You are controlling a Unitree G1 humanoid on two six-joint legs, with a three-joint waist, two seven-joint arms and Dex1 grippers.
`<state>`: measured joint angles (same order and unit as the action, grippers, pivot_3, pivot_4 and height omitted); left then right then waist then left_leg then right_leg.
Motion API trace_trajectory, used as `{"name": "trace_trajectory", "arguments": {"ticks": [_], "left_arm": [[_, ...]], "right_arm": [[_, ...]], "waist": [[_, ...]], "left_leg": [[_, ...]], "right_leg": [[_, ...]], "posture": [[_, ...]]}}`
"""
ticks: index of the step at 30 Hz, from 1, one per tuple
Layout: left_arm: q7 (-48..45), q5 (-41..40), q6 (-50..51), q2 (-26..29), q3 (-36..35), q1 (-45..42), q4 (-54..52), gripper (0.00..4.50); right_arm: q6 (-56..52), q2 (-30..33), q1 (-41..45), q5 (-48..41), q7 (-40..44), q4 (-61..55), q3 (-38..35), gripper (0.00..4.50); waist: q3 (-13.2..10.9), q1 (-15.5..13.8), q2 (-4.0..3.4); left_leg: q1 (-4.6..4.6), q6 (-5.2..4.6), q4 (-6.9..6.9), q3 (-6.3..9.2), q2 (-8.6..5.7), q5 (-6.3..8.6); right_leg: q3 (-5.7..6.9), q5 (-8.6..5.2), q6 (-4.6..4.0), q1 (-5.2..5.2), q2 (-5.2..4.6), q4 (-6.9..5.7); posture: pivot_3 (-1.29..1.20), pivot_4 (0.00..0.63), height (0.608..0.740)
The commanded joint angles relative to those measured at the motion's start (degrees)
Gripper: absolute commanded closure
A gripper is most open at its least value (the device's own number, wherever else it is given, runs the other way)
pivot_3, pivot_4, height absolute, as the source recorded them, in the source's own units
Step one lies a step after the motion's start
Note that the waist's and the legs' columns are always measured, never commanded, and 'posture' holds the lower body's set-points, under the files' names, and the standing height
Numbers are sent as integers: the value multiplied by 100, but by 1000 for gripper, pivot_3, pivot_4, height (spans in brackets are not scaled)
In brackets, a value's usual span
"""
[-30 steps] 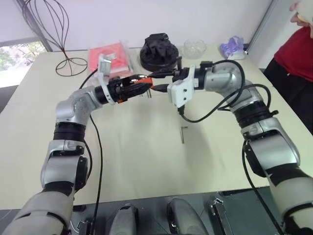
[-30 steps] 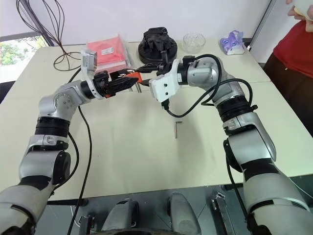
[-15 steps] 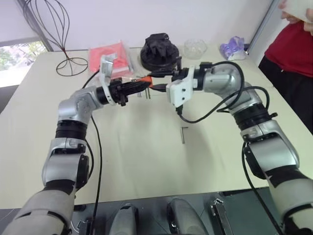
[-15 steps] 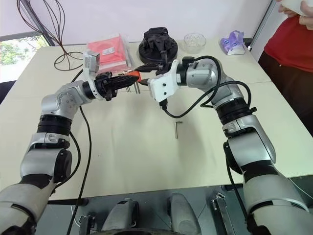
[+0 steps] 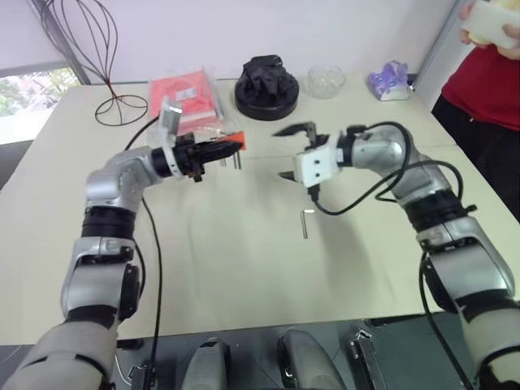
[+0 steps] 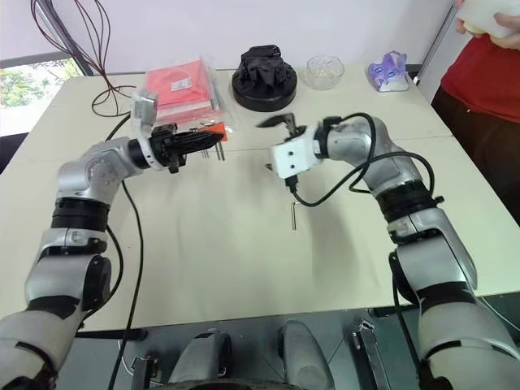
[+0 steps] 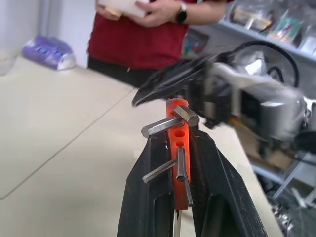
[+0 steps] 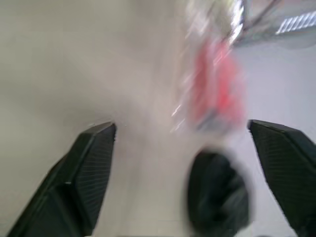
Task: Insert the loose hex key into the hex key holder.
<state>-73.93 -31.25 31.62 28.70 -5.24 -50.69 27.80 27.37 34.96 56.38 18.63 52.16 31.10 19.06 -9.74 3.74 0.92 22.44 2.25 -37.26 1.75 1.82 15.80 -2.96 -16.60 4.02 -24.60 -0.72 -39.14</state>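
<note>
One loose hex key [image 5: 305, 223] lies near the middle of your table [image 5: 244, 268], while your left gripper [image 5: 231, 147] pinches the single orange hex key holder [image 7: 177, 143] above the table's far half and your right gripper [image 5: 294, 151] hangs spread, empty.

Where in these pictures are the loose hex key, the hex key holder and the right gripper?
loose hex key [image 5: 305, 223]: left eye view, mid-shaft.
hex key holder [image 7: 178, 143]: left wrist view, orange body.
right gripper [image 5: 291, 152]: left eye view, midway between fingertips.
</note>
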Motion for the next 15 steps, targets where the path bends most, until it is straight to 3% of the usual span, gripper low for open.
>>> {"name": "trace_trajectory", "arguments": {"ticks": [1, 4, 7, 12, 15], "left_arm": [[15, 293, -331, 277, 187, 335, -881, 4500], [135, 347, -399, 387, 205, 624, -1296, 4500], [342, 115, -150, 526, 11, 1212, -2193, 4500], [876, -68, 112, 585, -86, 1994, -3325, 4500], [1220, -203, 276, 496, -121, 2227, -3693, 4500]], "right_arm": [[-2743, -198, -440, -1100, 296, -1255, -793, 21], [-4963, -485, -808, -2098, 395, -2575, -1278, 21], [-7921, -620, -1320, -2405, -225, -3830, -1649, 21], [-10289, -663, -1760, -2689, -828, -4682, -1911, 21], [-10774, -759, -1842, -2835, -1094, -4807, -1933, 21]], "waist": [[0, 5, 0], [-1, 12, -2], [2, -7, -6], [2, -183, -6], [2, -196, -6]], "left_leg": [[0, 1, 0, 2, 2, 0], [-1, 2, 1, 13, 10, -1], [-2, -5, 0, 17, 13, 3], [1, -30, 0, 20, 1, 18], [5, -31, -11, 14, -5, 18]], "right_leg": [[-1, 0, 0, 0, 0, 0], [-5, 0, 0, -3, -3, -4], [-6, 0, 0, -4, -4, -6], [-6, 0, -1, 1, -18, 0], [-5, 0, 0, 1, -15, 2]], "posture": [[0, 150, 740], [0, 150, 740], [0, 150, 740], [0, 150, 740], [0, 150, 740]]}}
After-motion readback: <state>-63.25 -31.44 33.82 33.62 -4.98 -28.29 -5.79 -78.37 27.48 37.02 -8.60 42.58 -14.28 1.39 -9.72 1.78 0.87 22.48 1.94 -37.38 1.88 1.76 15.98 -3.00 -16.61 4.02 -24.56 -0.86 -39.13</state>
